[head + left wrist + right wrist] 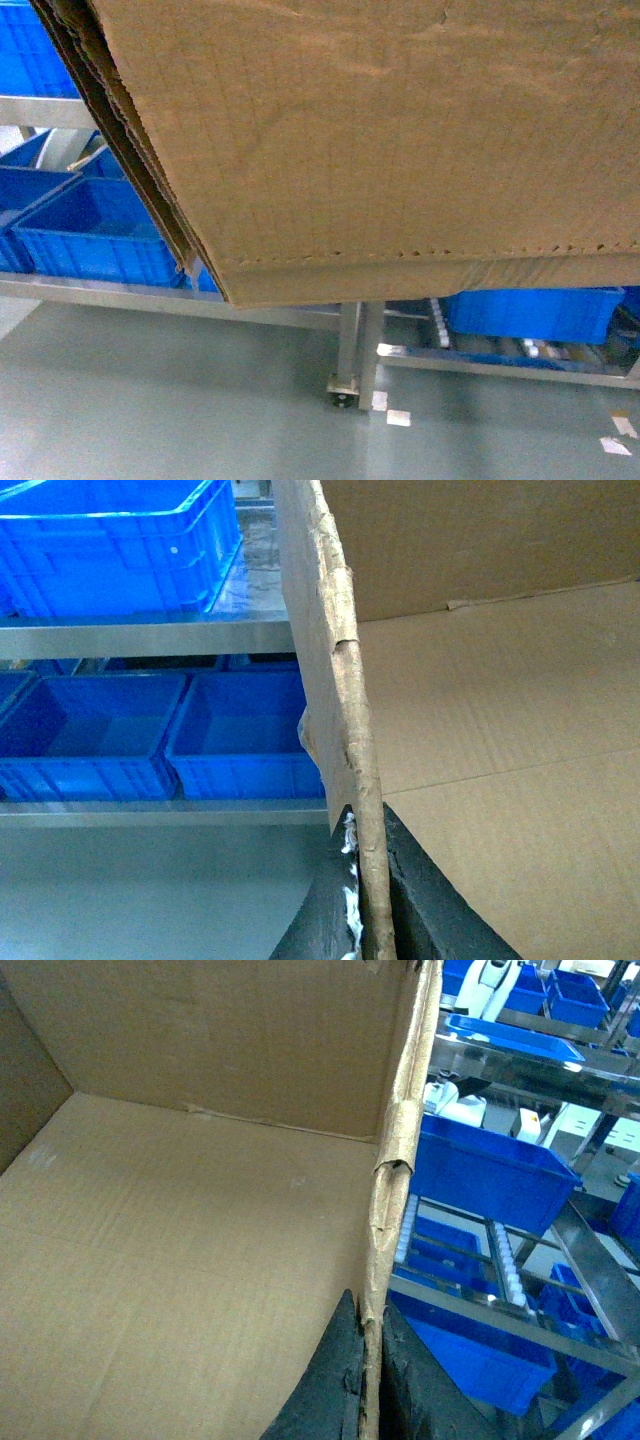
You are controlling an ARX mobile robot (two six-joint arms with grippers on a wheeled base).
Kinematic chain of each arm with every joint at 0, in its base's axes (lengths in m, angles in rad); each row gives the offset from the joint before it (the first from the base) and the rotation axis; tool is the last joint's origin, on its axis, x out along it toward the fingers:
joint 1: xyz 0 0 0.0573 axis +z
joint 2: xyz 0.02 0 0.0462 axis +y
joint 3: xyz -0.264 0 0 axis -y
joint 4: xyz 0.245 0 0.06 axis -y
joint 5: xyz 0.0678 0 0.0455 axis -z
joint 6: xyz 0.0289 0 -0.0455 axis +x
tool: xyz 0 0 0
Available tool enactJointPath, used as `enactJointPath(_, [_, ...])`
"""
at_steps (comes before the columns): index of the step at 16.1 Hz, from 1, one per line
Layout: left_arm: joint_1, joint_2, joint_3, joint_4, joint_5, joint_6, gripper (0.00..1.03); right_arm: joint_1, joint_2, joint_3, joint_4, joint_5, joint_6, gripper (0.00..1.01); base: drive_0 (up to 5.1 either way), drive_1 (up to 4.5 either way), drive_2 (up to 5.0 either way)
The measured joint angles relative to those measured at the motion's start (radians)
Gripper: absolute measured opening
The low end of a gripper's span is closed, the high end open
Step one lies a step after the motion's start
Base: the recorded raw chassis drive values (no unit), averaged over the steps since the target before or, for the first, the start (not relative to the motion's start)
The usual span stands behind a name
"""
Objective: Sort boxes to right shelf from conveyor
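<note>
Cardboard carton (400,140) is pinched at opposite walls by left hand (368,900) and right hand (368,1390).

The head view is angled downward, and its upper part is filled at very close range by the cardboard carton (400,140). Each wrist view is aimed along one torn carton wall into the interior. The carton (500,780) (180,1240) and the blue bins (90,235) (240,730) (480,1170) are shared.

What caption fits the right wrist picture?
Right hand pinching the empty cardboard box's torn wall beside blue bins.
</note>
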Motion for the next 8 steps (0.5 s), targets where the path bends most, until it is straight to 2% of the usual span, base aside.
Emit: enactJointPath(8, [0.000, 0.000, 0.000, -0.001, 0.001, 0.000, 0.02, 0.000, 0.001, 0.000, -0.001, 0.000, 0.000, 0.02, 5.1, -3.22, -1.0])
